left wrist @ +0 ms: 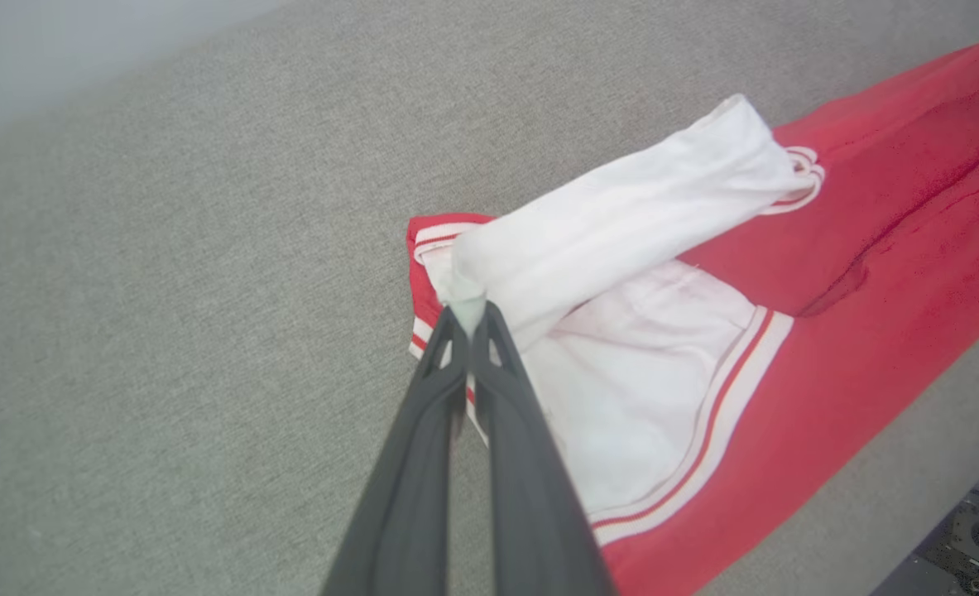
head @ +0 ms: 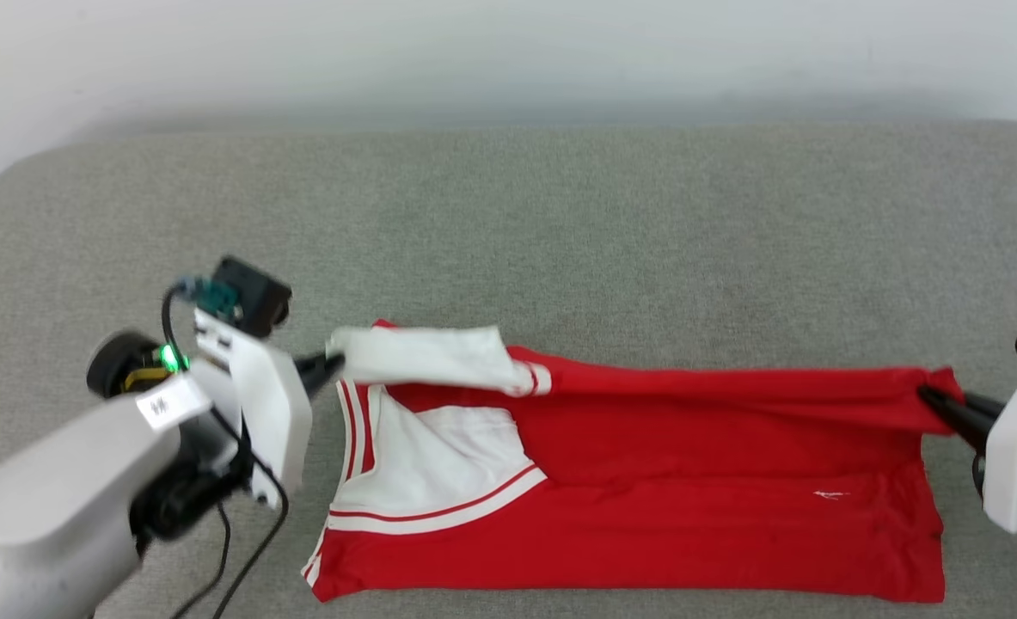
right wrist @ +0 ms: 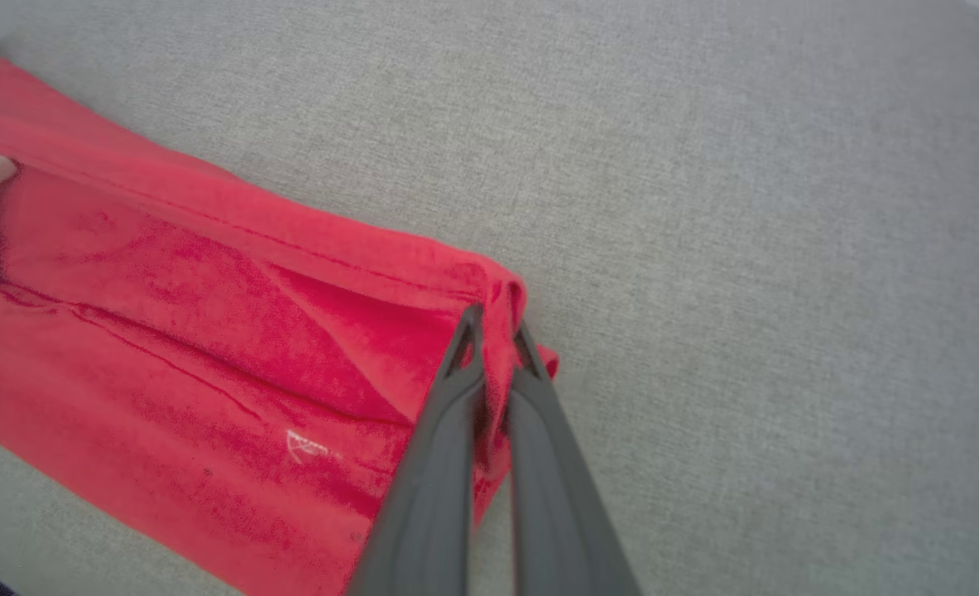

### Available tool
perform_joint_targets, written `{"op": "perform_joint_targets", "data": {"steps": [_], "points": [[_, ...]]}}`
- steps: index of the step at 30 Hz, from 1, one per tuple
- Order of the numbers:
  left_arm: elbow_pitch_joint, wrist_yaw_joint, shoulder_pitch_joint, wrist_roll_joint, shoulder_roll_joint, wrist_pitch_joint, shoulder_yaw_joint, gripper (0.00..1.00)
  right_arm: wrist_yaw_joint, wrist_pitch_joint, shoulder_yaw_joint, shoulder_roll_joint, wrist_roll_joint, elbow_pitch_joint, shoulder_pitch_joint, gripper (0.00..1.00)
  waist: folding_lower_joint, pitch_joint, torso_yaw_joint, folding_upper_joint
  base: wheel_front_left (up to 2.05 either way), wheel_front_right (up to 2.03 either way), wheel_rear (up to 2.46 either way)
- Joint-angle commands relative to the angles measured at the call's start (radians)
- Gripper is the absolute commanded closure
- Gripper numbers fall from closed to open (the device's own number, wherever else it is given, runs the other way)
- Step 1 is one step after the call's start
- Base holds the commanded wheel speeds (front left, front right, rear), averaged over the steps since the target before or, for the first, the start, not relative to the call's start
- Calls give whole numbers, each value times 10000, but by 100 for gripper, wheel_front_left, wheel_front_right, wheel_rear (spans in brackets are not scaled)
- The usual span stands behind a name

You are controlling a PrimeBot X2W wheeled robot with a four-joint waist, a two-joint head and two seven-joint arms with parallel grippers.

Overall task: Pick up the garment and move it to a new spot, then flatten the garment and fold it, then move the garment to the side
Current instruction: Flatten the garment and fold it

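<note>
Both grippers pinch far corners of the red soft-fabric T-shirt (head: 646,481), left gripper (head: 329,366) on white sleeve, right gripper (head: 934,397) on hem at frame right, likely to fold it over.

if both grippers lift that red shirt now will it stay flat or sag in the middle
Probably sag: the garment looks floppy, creasing and folding over itself between the left gripper and the right gripper, each shut on one end. It seems thin and light, so the pinches should hold. The loose white sleeve would likely dangle.
</note>
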Motion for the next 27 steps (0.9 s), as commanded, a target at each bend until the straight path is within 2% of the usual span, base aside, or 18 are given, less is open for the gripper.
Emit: {"op": "perform_joint_targets", "data": {"steps": [1, 6, 12, 20, 21, 22, 23, 24, 27], "points": [[-139, 138, 285, -65, 93, -84, -69, 100, -8, -70, -91, -60, 122, -84, 304, 100, 1, -184, 55, -1, 0, 0, 0], [-610, 592, 1376, -345, 348, -273, -323, 100, -8, -203, -382, -83, 138, -469, 1377, 100, 1, -443, 118, -1, 0, 0, 0], [-800, 923, 2356, -621, 453, -522, -511, 100, -8, -49, -784, 148, 251, -805, 2606, 100, 1, -522, 86, -1, 0, 0, 0], [-321, 1032, 2869, -739, 192, -797, -593, 100, -9, 238, -1092, 744, -63, -439, 3272, 100, 1, -220, 4, -1, 0, 0, 0], [-237, 1021, 2872, -724, 149, -829, -594, 100, -9, 186, -1121, 816, -129, -370, 3273, 65, 1, -200, 11, -1, 0, 0, 0], [-164, 1030, 2885, -721, 105, -888, -582, 78, -9, 148, -1143, 917, -157, -312, 3287, 14, 1, -194, 18, -1, 0, 0, 0], [-110, 1083, 2900, -703, 62, -1012, -525, 21, -9, 66, -1202, 1033, -116, -316, 3290, 0, 1, -205, 21, -1, 0, 0, 0], [-91, 1103, 2933, -689, 33, -1162, -469, 0, -9, 14, -1263, 1075, -106, -360, 3283, 0, 1, -229, 19, -1, 0, 0, 0], [-50, 1351, 3067, -537, 55, -1758, -324, 0, -9, -195, -1414, 1001, -124, -607, 3327, 0, 1, -398, -3, -1, 0, 0, 0]]}}
